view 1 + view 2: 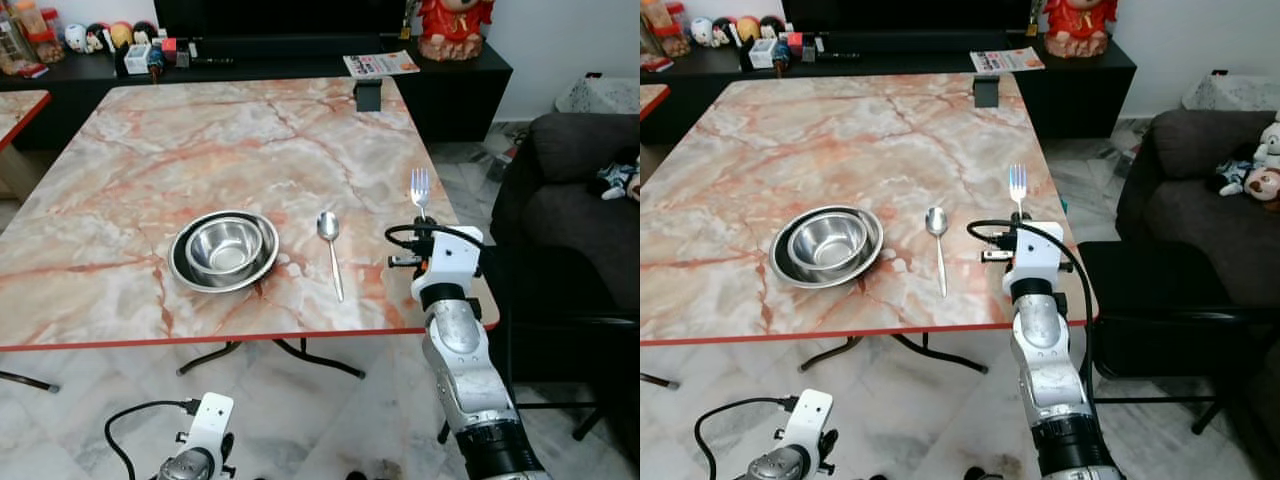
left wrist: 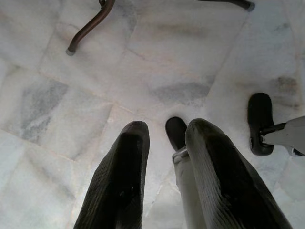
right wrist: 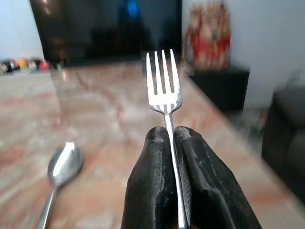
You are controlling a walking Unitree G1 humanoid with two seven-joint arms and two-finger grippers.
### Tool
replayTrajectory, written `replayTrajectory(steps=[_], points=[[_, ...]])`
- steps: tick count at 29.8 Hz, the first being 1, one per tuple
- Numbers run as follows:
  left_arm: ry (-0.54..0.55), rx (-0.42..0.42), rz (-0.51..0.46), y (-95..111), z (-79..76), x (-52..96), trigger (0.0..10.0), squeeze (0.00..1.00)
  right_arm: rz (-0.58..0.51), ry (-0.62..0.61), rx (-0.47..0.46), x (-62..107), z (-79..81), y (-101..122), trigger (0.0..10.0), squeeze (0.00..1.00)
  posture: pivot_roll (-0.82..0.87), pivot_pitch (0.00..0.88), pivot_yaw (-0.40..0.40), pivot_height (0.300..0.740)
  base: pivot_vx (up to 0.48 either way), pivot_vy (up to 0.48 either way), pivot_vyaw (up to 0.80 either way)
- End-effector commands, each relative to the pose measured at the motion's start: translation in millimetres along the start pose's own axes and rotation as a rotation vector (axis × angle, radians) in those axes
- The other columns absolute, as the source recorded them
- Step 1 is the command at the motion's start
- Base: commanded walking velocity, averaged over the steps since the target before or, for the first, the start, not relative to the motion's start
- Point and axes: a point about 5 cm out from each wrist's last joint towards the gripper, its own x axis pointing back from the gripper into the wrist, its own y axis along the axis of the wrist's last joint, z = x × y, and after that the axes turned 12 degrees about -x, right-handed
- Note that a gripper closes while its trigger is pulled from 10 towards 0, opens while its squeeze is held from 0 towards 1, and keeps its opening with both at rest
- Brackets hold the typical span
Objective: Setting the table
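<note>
Holding the fork [image 3: 164, 90] by its handle, our right gripper [image 3: 172, 138] has both fingers pressed tight on it, tines pointing away from us toward 12 o'clock, above the near right part of the table [image 1: 200, 150]. The spoon [image 1: 329, 247] lies at 9 o'clock from the fork, and the bowl [image 1: 227, 245] in its plate [image 1: 180, 262] lies further that way. We judge the main risk is the thin handle: it can turn or slip between the pads when we lower it. The table edge is near at 3 o'clock, so a badly released fork may fall off. Our left gripper [image 2: 164, 143] hangs idle over the floor, its fingers a little apart and holding nothing.
</note>
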Motion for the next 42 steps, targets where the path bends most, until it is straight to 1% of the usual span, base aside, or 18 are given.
replayTrajectory(steps=[1, 8, 10, 12, 14, 23, 28, 29, 31, 32, 36, 42], points=[[0.014, 0.012, 0.027, -6, 2.8, 1.1, 10.0, 0.00, 0.037, 0.013, -0.039, -3.7, 4.9, -5, 10.0, 0.00, -0.06, 0.124, 0.003, 0.740, 0.000, 0.000, 0.00], [0.026, 0.011, 0.023, -3, 7.0, 0.3, 10.0, 0.00, 0.082, 0.020, -0.065, -11.7, 13.4, -10, 10.0, 0.00, -0.06, 0.124, 0.000, 0.740, 0.000, 0.000, 0.00], [0.028, 0.012, 0.025, -3, 7.1, 0.4, 10.0, 0.00, 0.095, 0.024, -0.088, -14.4, 16.2, -11, 10.0, 0.00, -0.06, 0.123, -0.001, 0.740, 0.000, 0.000, 0.00], [0.029, 0.013, 0.026, -3, 6.7, 0.4, 10.0, 0.00, 0.101, 0.041, -0.087, -17.7, 19.8, -12, 10.0, 0.00, -0.05, 0.124, -0.005, 0.740, 0.000, 0.000, 0.00], [0.032, 0.017, 0.034, -5, 5.3, 0.7, 10.0, 0.00, 0.133, 0.053, -0.089, -21.7, 24.4, -15, 10.0, 0.00, -0.05, 0.123, -0.010, 0.740, 0.000, 0.000, 0.00], [0.037, 0.032, 0.044, -7, 4.1, 1.1, 10.0, 0.00, 0.188, 0.028, -0.084, -28.6, 30.0, -20, 10.0, 0.00, -0.04, 0.130, -0.022, 0.740, 0.000, 0.000, 0.00], [0.040, 0.038, 0.045, -7, 3.9, 1.1, 10.0, 0.00, 0.180, 0.005, -0.076, -31.5, 25.3, -18, 10.0, 0.00, -0.03, 0.128, -0.030, 0.740, 0.000, 0.000, 0.00], [0.041, 0.041, 0.044, -7, 3.7, 1.1, 10.0, 0.00, 0.178, -0.018, -0.067, -32.1, 20.9, -17, 10.0, 0.00, -0.04, 0.129, -0.030, 0.740, 0.000, 0.000, 0.00], [0.041, 0.043, 0.044, -7, 3.3, 1.1, 10.0, 0.00, 0.176, -0.028, -0.067, -32.4, 18.4, -17, 10.0, 0.00, -0.03, 0.129, -0.031, 0.740, 0.000, 0.000, 0.00], [0.040, 0.044, 0.043, -7, 3.1, 1.0, 10.0, 0.00, 0.167, -0.043, -0.062, -32.7, 13.7, -15, 10.0, 0.00, -0.04, 0.131, -0.032, 0.740, 0.000, 0.000, 0.00], [0.036, 0.044, 0.039, -6, 2.3, 0.8, 10.0, 0.00, 0.138, -0.071, -0.061, -31.3, 2.9, -10, 10.0, 0.00, -0.05, 0.133, -0.032, 0.740, 0.000, 0.000, 0.00], [0.029, 0.040, 0.038, -5, 0.5, 0.7, 10.0, 0.00, 0.133, -0.064, -0.036, -28.0, -2.8, -11, 10.0, 0.00, -0.06, 0.138, -0.033, 0.740, 0.000, 0.000, 0.00]])
